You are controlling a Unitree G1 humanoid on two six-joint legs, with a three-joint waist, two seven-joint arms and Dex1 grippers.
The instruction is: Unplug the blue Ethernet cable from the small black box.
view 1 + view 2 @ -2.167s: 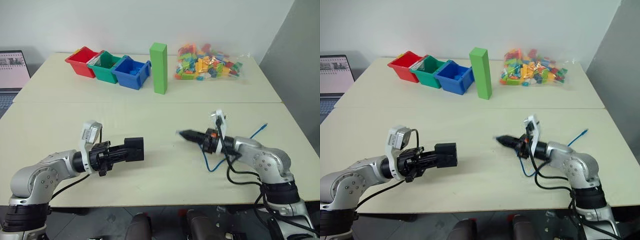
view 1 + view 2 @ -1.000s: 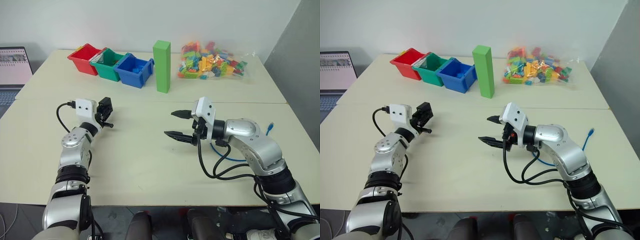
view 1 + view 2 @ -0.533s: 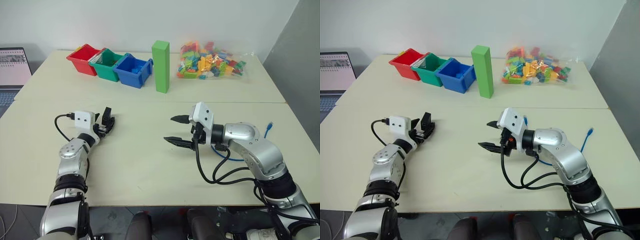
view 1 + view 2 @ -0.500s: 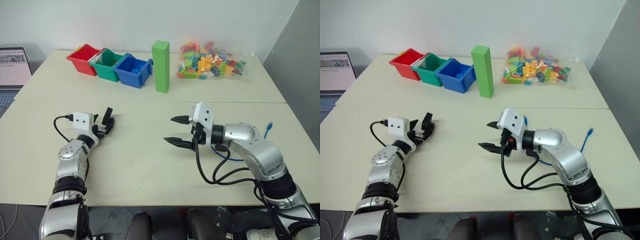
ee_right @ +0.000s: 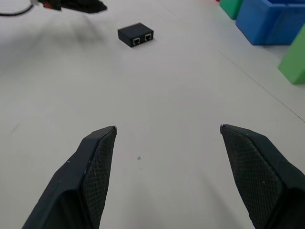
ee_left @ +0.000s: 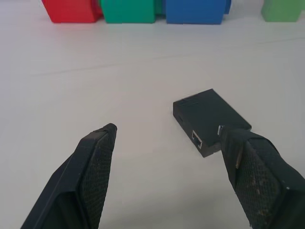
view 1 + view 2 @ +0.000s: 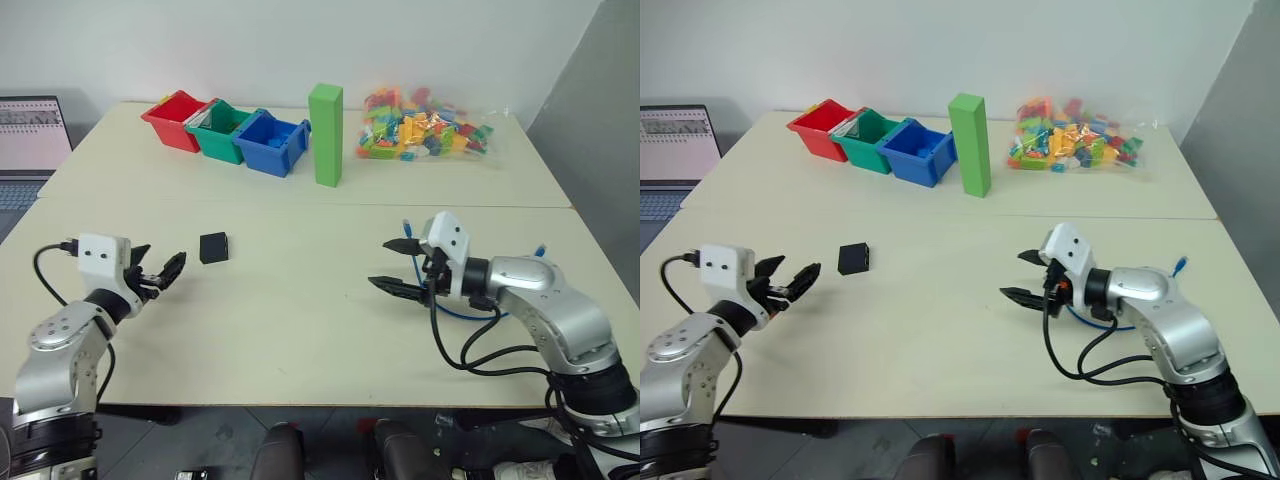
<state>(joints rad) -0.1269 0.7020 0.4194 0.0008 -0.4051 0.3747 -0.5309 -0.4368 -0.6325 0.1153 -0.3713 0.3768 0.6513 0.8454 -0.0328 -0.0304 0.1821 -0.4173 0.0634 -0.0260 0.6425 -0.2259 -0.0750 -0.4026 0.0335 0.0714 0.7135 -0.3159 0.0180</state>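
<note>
The small black box (image 7: 213, 247) lies flat on the cream table, left of centre, with nothing plugged into its ports (image 5: 136, 34). My left gripper (image 7: 160, 272) is open just short of the box (image 6: 209, 121), not touching it, with its fingers (image 6: 95, 162) spread apart. The right gripper (image 7: 392, 265) hovers open and empty over the table's right half, pointing toward the box. The blue Ethernet cable (image 7: 455, 312) lies loose on the table behind my right arm, one plug (image 7: 540, 250) near the right edge; most of it is hidden by the arm.
Red, green and blue bins (image 7: 268, 142) sit in a row at the back left. A tall green block (image 7: 325, 120) stands beside them, and a clear bag of coloured bricks (image 7: 425, 125) lies at the back right. A laptop (image 7: 30, 130) is at far left.
My left gripper has opened, left the black box on the table and drawn back toward the left edge. The right gripper has shifted to the right, still open.
</note>
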